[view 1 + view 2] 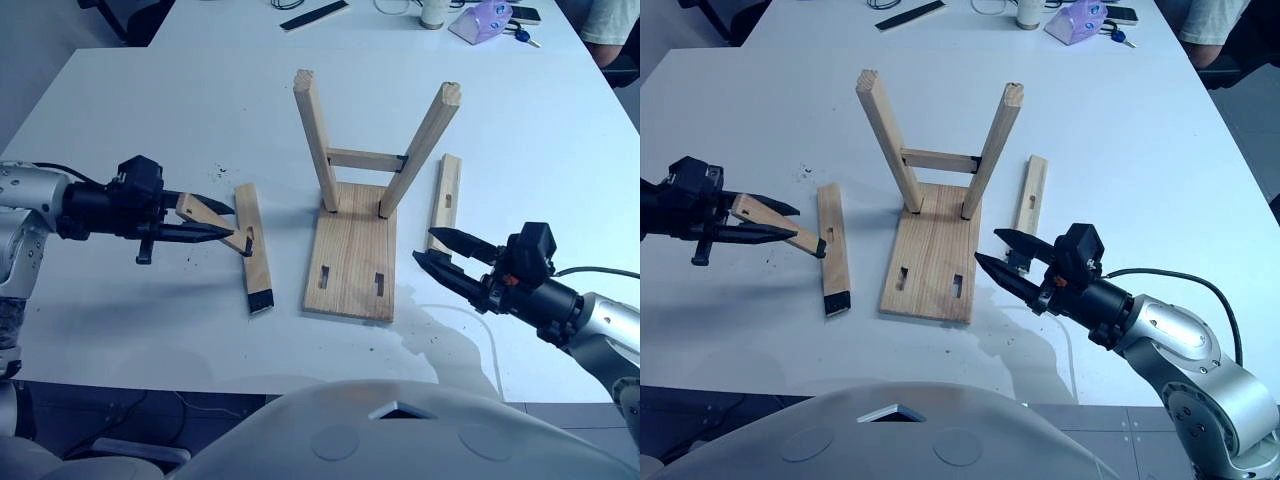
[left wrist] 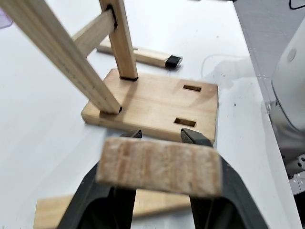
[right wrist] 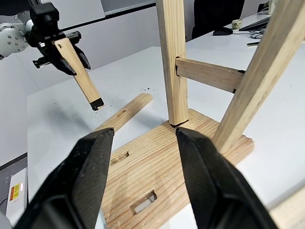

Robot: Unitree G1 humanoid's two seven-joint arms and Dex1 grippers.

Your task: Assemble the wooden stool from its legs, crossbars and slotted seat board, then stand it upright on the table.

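Pale wood, unfinished, stiff and probably light: stool, part-built, at the centre of the white table [image 1: 150,110]. Seat board [image 1: 350,255] lies flat, underside up. Two upright legs [image 1: 316,140] stand in its 12 o'clock end, joined by one crossbar [image 1: 365,159]. Two empty slots [image 1: 327,270] wait at the 6 o'clock end. One loose leg [image 1: 254,255], dark at its near tip, lies on the table at 9 o'clock of the board; a second spare leg [image 1: 446,190] lies at 2 o'clock. A crossbar, the held piece [image 3: 81,76], is pinched across its flat faces by the left gripper [image 1: 233,223] at 9 o'clock, clear of the table, dark tip slanting down towards the loose leg. Right gripper [image 1: 424,244] sits at 4 o'clock of the board, fingers spread, nothing between them. Handling: square-cut sticks, dry and not slippery, best gripped on opposite flats near the middle so the end stays free to enter a slot. The dark tip may be the tenon or a foot pad; the views do not settle which. The board looks heavy enough to stay put, but the standing legs act as levers, so a sideways knock could rock them loose. Steady the board by its free edge when pressing a leg home.
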